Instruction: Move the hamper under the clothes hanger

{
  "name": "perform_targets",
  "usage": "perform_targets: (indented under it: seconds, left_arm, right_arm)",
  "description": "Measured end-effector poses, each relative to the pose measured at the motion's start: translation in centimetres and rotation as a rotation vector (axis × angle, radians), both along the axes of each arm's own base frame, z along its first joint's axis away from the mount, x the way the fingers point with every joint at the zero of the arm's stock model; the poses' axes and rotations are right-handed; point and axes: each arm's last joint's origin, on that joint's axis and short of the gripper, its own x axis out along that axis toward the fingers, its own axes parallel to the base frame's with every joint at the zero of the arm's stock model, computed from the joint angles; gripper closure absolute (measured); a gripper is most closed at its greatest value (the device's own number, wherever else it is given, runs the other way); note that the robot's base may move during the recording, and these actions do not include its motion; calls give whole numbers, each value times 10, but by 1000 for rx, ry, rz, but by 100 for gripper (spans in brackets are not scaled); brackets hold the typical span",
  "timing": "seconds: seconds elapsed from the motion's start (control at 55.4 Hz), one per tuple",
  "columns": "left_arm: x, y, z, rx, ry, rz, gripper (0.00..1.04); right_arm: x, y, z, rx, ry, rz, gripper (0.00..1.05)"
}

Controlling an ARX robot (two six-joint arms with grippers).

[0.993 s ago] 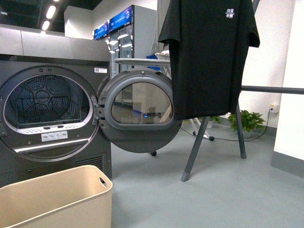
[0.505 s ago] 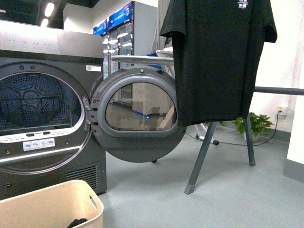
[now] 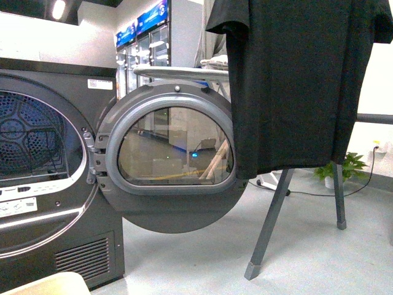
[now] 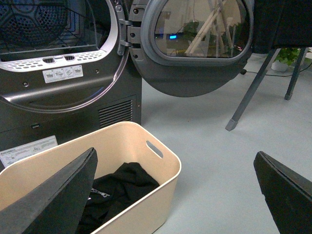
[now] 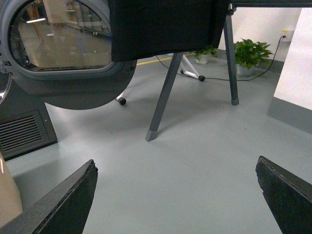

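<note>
We find both tools with fingers spread apart and holding nothing: the left gripper (image 4: 175,153) near the hamper (image 4: 124,141), the right gripper (image 5: 175,161) facing the grey floor (image 5: 195,190). The beige hamper stands on the floor just in front of the dryer (image 3: 55,184) — a black garment (image 4: 122,183) lies inside — and apart from the clothes hanger (image 3: 268,227). Beyond, the dryer's round door (image 3: 172,166) stands open, a black T-shirt (image 3: 295,86) hangs on the clothes hanger, and a potted plant (image 3: 351,166) sits by the far wall.
</note>
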Motion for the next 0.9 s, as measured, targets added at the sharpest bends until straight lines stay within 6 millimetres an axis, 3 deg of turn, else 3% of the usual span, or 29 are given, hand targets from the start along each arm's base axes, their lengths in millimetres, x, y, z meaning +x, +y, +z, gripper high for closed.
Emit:
perform_targets:
  seconds: [0.902]
  left_arm:
    - [0,0,0,0,0,0,7]
  right_arm:
    - [0,0,0,0,1,0,8]
